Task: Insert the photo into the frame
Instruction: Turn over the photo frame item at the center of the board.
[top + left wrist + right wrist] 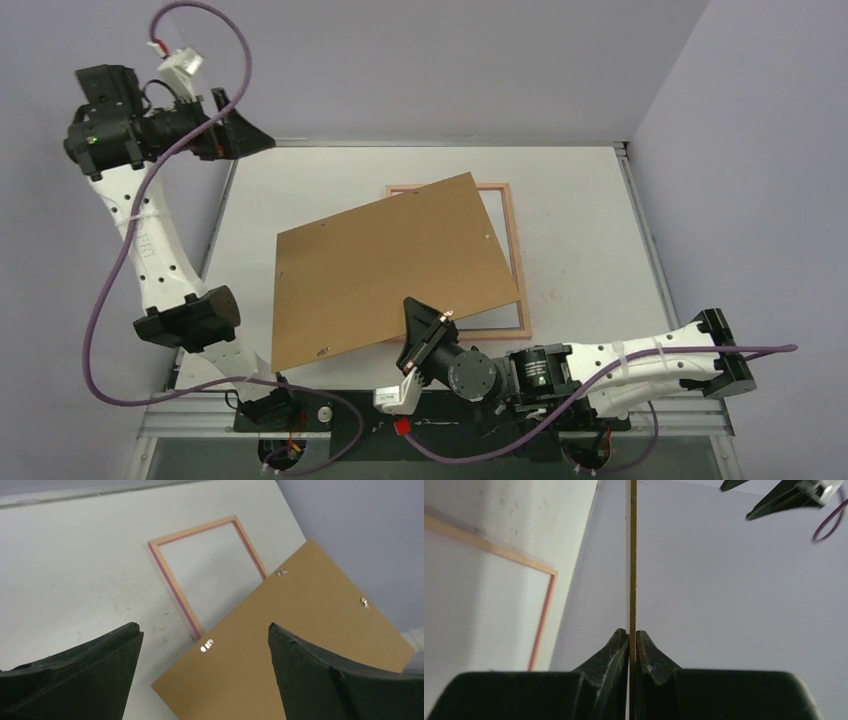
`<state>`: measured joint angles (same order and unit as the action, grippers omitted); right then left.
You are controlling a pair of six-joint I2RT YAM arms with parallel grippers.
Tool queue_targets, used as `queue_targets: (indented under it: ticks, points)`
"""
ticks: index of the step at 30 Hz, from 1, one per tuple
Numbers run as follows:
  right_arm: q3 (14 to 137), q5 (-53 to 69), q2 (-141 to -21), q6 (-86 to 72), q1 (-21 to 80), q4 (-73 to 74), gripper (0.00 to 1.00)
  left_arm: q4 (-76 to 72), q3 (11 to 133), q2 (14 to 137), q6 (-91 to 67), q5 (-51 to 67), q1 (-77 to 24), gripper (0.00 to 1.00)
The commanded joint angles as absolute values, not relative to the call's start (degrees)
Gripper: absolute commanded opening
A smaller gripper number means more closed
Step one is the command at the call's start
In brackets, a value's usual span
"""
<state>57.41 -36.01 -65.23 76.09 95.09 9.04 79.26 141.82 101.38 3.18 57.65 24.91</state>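
Top view first. The right gripper, low centre of the picture, is clenched on the near edge of the brown backing board. The board spreads across the middle, skewed, its far corner over the top rail of the frame. The frame lies flat on the table, right of centre, and only its right rail, its top rail and a strip of its bottom rail peek out. The left gripper hangs high in the upper left, well apart from everything, jaws spread and holding nothing. The photo? No blue print anywhere here.

Left wrist view now. The two dark fingers stand wide at the bottom corners. Between them is the board, lower right, with small metal tabs showing, and it overlaps the lower end of the frame. Inside the rails it is only plain white. No photo here either.

Right wrist view. The board runs edge-on straight up the middle, pinched tight between the fingertips. A frame corner lies on the table at left.

So I read this as the clearing step: the backing is coming off so the frame can take the print. The next move calls for carrying the board sideways onto bare table without its edge clipping a rail and dragging the frame. After that someone has to find the photo, and I cannot tell where it sits.
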Motion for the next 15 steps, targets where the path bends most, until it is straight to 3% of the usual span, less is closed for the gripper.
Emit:
queue_targets:
  ticks: [1, 4, 15]
  points:
    - [54.37, -47.33, -62.03, 92.50, 95.94, -6.58, 0.05, 86.10, 133.29, 100.21, 15.88, 54.44, 13.78, 0.96]
    - [51.58, -47.46, -62.14, 99.05, 96.40, -13.59, 0.05, 85.91, 127.08, 99.09, 20.23, 53.32, 7.97, 0.96]
    - [50.51, -44.69, -61.61, 96.45, 96.90, -9.27, 0.05, 91.14, 129.01, 105.34, 30.86, 55.01, 0.44, 0.96]
